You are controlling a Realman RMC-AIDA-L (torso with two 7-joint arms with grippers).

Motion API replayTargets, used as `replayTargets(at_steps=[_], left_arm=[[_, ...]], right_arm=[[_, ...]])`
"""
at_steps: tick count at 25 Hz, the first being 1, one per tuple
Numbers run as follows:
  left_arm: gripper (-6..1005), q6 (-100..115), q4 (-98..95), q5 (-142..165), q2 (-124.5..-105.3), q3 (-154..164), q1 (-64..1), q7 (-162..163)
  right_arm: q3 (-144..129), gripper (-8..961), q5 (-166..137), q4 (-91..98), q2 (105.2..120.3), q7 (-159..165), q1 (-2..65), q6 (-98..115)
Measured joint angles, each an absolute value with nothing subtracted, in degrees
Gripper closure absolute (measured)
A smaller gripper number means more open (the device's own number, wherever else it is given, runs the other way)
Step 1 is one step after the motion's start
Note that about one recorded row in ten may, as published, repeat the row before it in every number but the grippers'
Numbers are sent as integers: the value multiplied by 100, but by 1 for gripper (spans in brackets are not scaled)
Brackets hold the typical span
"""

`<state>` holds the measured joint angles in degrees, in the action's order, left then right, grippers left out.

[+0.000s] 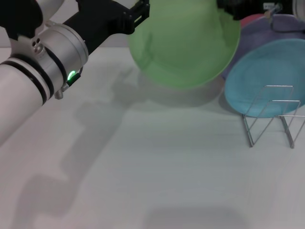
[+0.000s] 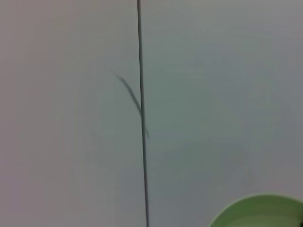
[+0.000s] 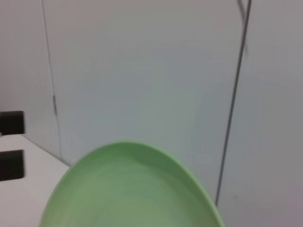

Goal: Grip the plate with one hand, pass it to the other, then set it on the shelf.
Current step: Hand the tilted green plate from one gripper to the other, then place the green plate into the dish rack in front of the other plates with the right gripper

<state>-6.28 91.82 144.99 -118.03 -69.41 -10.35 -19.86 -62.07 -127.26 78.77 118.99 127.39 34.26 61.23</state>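
The light green plate hangs in the air above the back of the white table, tilted toward me. My right gripper is at its upper right rim, mostly cut off by the picture's top edge, and appears shut on it. The plate fills the bottom of the right wrist view. My left gripper is at the plate's left rim. A small arc of the plate shows in the left wrist view. The silver wire shelf stands on the table at the right.
A light blue plate leans in the shelf, with a lavender plate behind it. My left arm crosses the upper left of the head view. The white table spreads in front.
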Motion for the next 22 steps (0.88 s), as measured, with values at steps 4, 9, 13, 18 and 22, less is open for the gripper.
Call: replayTargets(at_steps=[4, 9, 13, 18, 22], left_arm=[[264, -428, 9212, 14502, -11809, -6970, -873, -2209], [265, 836, 8674, 14602, -11815, -6827, -719, -2363], [265, 2047, 7937, 14606, -11837, -6653, -700, -2388], [266, 3298, 6653, 14584, -11858, -6600, -997, -2311], [266, 4042, 5851, 14577, -11859, -6549, -1209, -1840]], right_arm=[[-6090, 899, -12956, 8523, 11900, 12694, 3328, 6331], [-5586, 899, -13166, 9434, 11884, 12476, 3440, 7364], [-5172, 899, -13295, 10154, 11869, 12278, 3551, 8285], [-4890, 899, -13534, 10881, 11860, 12026, 3577, 9294], [-4634, 899, -13674, 11092, 11862, 11588, 3577, 9769]])
